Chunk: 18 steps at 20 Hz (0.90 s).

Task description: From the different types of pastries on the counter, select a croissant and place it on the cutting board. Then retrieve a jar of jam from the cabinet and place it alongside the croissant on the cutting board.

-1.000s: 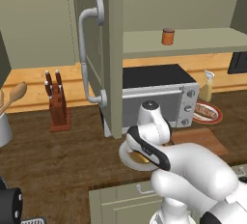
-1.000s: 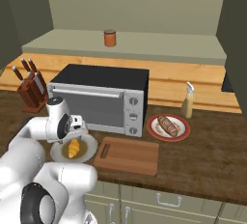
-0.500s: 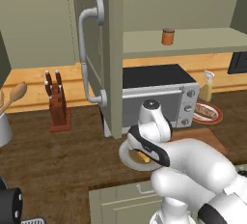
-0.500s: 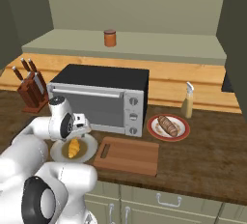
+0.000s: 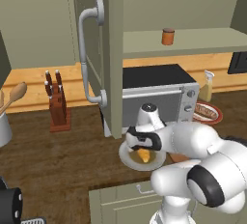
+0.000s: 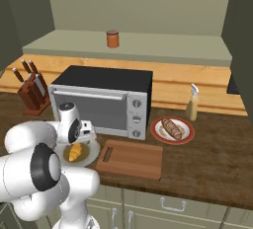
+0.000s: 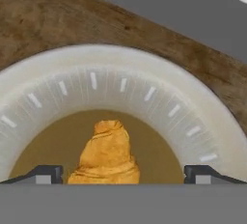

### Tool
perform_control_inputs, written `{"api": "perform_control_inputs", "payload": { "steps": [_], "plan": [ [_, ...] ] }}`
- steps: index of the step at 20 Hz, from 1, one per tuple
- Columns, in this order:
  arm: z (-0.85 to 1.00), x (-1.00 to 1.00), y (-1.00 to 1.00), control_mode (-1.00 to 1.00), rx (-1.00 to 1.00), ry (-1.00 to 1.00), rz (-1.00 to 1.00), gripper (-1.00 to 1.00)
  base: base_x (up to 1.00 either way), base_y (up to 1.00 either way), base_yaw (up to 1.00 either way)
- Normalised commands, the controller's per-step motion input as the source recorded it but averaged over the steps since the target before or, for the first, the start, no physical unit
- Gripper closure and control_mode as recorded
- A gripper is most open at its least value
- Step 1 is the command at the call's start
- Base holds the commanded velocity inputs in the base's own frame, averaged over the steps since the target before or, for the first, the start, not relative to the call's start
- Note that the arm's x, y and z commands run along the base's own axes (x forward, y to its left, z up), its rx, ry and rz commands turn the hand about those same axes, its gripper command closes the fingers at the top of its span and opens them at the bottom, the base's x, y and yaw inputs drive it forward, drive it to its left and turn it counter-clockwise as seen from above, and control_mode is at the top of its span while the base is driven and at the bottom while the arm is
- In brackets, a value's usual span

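Observation:
The golden-yellow croissant (image 7: 107, 154) lies in the middle of a round pale plate (image 7: 120, 76) on the dark counter (image 6: 207, 173), also seen as croissant (image 6: 75, 152) and croissant (image 5: 143, 156). My gripper (image 7: 123, 175) hangs low over it, open, with one fingertip (image 7: 46, 174) on each side of the pastry. The cutting board (image 6: 131, 158) lies bare just right of the plate. The jam jar (image 6: 112, 39) stands on the cabinet shelf (image 6: 163, 50) above the oven. The brownish pastry (image 6: 172, 128) rests on its red-rimmed plate.
A toaster oven (image 6: 104, 99) stands right behind the plate. The open cabinet door (image 5: 108, 49) with its bar handle (image 5: 87, 54) hangs over the counter at the left. A knife block (image 6: 30, 87) is at far left and a pale bottle (image 6: 191, 105) sits by the red-rimmed plate.
My hand has shifted only slightly over the plate. The croissant and everything else have stayed put.

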Motion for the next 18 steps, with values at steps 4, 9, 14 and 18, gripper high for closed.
{"api": "perform_control_inputs", "payload": {
  "steps": [4, 9, 14, 18],
  "plan": [
    [-0.68, -0.11, -0.01, -1.00, 0.04, 0.00, 0.00, -1.00, 0.00, 0.00, 0.00],
    [-0.59, -0.06, -0.02, -1.00, 0.03, 0.00, 0.00, 1.00, 0.00, 0.00, 0.00],
    [-0.09, -0.01, 0.00, -1.00, 0.00, -0.01, 0.00, 1.00, 0.00, 0.00, 0.00],
    [0.14, -0.28, -0.29, -1.00, 0.00, 0.00, 0.00, 1.00, 0.00, 0.00, 0.00]
  ]
}}
